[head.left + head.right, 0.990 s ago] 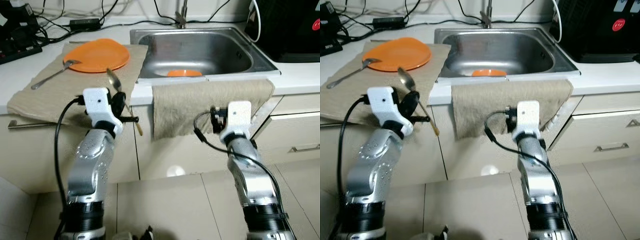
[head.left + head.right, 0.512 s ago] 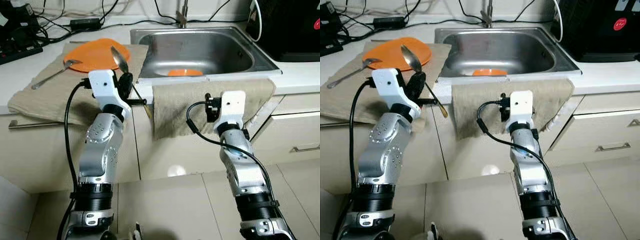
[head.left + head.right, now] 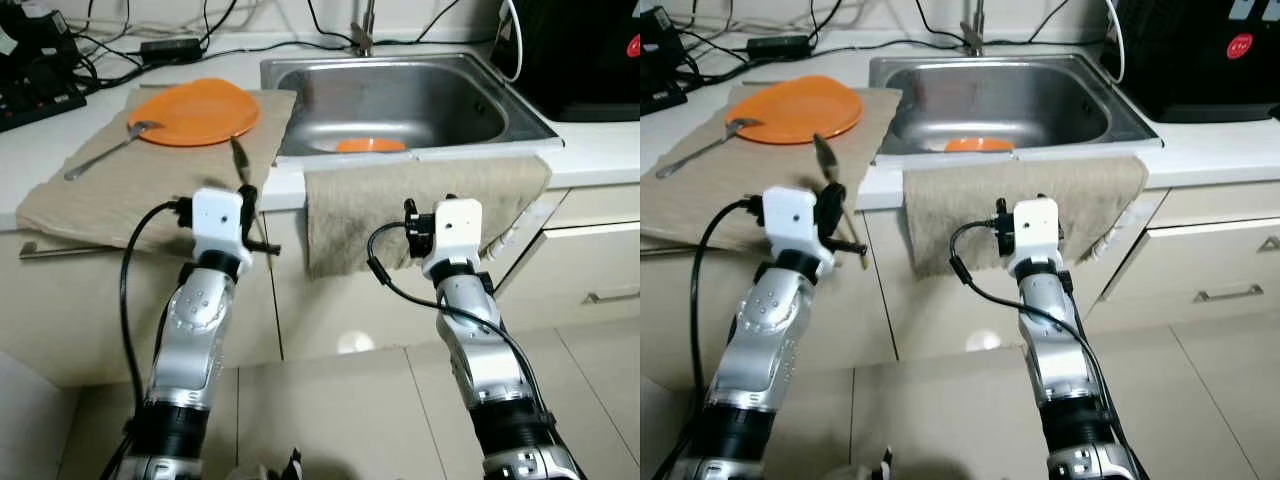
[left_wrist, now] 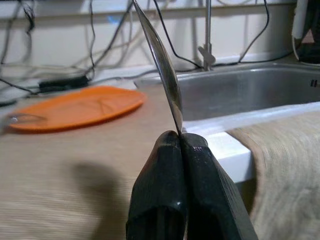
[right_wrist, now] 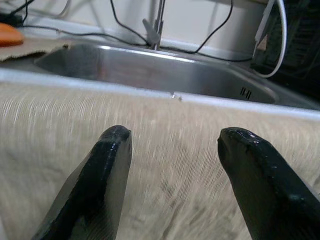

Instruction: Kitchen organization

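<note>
Shiny metal spoon, brushed steel sink, coarse-woven cloth

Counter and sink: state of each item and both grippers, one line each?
left gripper: shut on spoon, at the counter's front edge
spoon: held, bowl up
right gripper: open, facing hanging cloth
hanging cloth: draped over sink's front edge
orange plate: lying on counter cloth
fork: head resting on plate
orange dish: in sink

The head's two eye views look down from above onto the worktop and sink. Each wrist view looks close along its jaws; all share the sink.
</note>
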`<state>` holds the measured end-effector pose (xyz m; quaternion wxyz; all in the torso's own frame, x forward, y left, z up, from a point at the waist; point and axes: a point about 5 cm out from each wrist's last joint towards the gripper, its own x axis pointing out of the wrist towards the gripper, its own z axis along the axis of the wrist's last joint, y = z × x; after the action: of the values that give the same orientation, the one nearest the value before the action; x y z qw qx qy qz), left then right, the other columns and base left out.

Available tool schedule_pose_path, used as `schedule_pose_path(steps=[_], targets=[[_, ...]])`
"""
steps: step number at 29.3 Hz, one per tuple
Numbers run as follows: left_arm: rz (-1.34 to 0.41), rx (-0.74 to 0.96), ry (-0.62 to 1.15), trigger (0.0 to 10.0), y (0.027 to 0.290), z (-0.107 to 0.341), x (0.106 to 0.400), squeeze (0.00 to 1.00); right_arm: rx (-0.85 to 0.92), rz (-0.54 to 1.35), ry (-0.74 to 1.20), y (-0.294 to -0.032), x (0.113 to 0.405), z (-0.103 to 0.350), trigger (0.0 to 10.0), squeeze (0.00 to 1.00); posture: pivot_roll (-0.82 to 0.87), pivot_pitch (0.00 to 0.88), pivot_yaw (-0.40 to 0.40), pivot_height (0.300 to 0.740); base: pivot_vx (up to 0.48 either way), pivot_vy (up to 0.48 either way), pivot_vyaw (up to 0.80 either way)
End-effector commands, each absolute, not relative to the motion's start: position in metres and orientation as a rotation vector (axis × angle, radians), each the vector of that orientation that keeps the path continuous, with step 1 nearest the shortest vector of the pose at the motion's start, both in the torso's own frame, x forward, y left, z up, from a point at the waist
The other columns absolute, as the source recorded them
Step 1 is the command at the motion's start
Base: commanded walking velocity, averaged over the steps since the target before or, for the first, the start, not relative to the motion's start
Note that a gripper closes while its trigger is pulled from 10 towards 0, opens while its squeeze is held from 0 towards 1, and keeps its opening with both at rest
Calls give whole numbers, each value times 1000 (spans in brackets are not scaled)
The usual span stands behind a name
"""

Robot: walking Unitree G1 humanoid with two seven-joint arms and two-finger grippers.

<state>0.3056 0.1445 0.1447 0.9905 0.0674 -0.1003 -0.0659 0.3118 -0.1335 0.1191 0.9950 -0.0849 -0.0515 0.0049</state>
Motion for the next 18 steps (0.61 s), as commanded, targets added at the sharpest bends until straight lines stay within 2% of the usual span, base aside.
schedule_pose_path(steps=[1,6,9,11,16,18], targets=[[-156,183,-240,10000,141,148,301,0,-202,13,-150,-136,306,122,10000,0,35,0,44,740,0,0,0],[-172,281,-224,10000,155,132,285,0,-270,-32,-217,-152,280,120,10000,0,28,0,54,740,0,0,0],[-172,276,-203,10000,160,128,277,0,-302,-50,-221,-159,267,118,10000,0,23,0,55,740,0,0,0],[-149,223,-99,10000,178,115,260,0,-319,-102,-137,-177,243,108,10000,0,12,0,63,740,0,0,0],[-154,208,-89,10000,177,113,258,0,-298,-67,-74,-176,239,96,10000,0,8,0,63,740,0,0,0],[-139,180,-60,10000,177,109,259,0,-240,-41,-5,-173,238,86,10000,0,3,0,62,740,0,0,0]])
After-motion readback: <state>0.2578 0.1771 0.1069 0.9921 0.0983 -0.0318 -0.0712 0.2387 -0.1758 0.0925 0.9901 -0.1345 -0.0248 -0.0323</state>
